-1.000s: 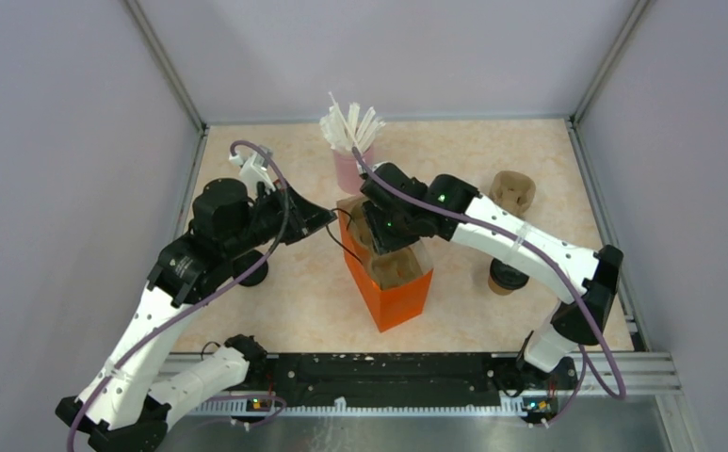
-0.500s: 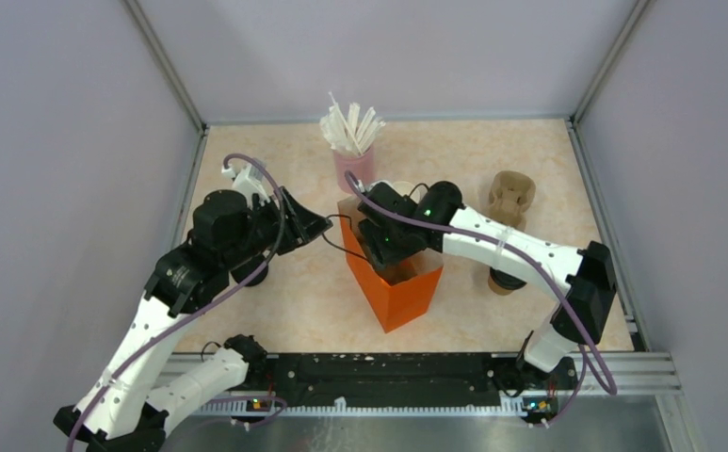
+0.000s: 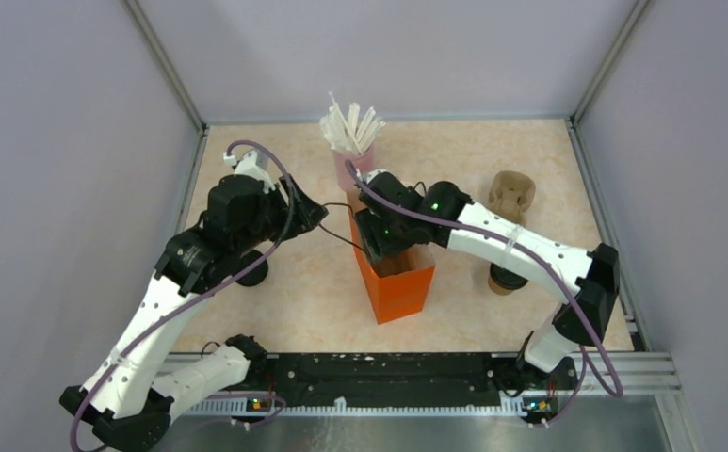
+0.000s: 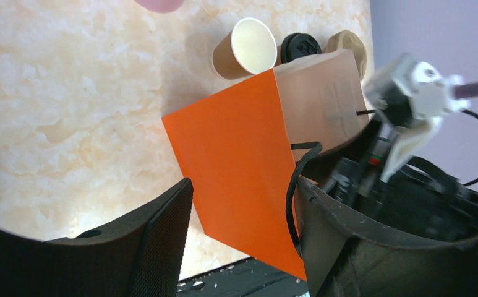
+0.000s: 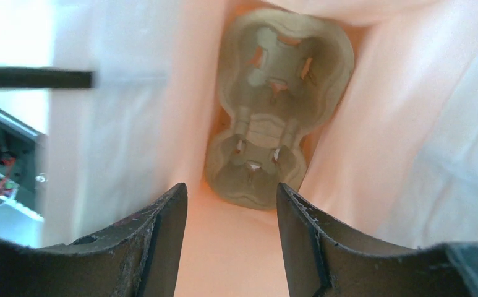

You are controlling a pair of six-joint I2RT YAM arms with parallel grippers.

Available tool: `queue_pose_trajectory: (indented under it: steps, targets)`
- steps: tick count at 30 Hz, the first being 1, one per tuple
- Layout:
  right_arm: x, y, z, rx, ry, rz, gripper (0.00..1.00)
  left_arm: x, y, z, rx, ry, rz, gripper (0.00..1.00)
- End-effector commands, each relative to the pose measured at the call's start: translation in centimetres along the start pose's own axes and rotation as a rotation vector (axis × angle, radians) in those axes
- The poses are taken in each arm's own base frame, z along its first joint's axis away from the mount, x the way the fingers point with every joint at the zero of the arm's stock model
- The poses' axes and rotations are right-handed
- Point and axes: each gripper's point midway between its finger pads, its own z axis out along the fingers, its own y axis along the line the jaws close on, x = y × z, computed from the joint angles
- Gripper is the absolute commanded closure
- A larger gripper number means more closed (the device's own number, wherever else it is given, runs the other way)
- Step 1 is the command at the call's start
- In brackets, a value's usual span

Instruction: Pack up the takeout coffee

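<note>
The orange bag [image 3: 399, 287] stands open mid-table and also shows in the left wrist view [image 4: 236, 161]. My right gripper [image 3: 388, 247] is in its mouth, open and empty [image 5: 230, 189], above a tan pulp carrier [image 5: 278, 99] lying on the bag's floor. My left gripper [image 3: 311, 211] is open [image 4: 243, 185] left of the bag, with the bag's black cord handle [image 4: 293, 185] looped against one finger. A brown paper cup [image 4: 243, 46] stands upright, its white inside showing, beside a black lid [image 4: 299, 46]. In the top view the cup [image 3: 506, 279] is right of the bag.
A pink cup of white straws [image 3: 350, 151] stands behind the bag. A second tan carrier [image 3: 512, 193] sits at the far right. A dark round object [image 3: 252, 274] lies partly hidden under my left arm. Grey walls enclose the table on three sides.
My right gripper has gone lower into the bag's mouth. My left gripper has shifted slightly towards the back. The bag now stands straighter.
</note>
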Motion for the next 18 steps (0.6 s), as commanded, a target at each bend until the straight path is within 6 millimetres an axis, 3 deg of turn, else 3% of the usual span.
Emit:
queue_pose_trajectory:
  steps: [1, 7, 11, 14, 16, 18]
  targets:
    - [-4.1, 1.4, -5.9, -0.108, -0.165, 0.016, 0.46, -3.5, -1.7, -0.4, 0.021, -0.106, 0.042, 0.32]
    - [-4.4, 2.1, -8.2, -0.167, -0.174, 0.048, 0.46, -3.9, -2.9, 0.3, 0.058, -0.097, 0.045, 0.30]
    - [-6.8, 2.8, -12.2, -0.231, -0.261, 0.099, 0.45, -4.1, -3.4, -0.1, 0.075, -0.091, 0.068, 0.22]
    - [-8.7, 3.1, -15.2, -0.272, -0.332, 0.132, 0.46, -5.0, -4.7, -1.5, 0.118, -0.108, 0.072, 0.14]
    - [-9.8, 3.4, -17.1, -0.310, -0.379, 0.155, 0.46, -5.3, -6.2, -2.7, 0.180, -0.109, 0.069, 0.02]
    - [-10.5, 3.5, -18.9, -0.348, -0.428, 0.185, 0.47, -5.5, -6.8, -3.4, 0.213, -0.117, 0.062, 0.01]
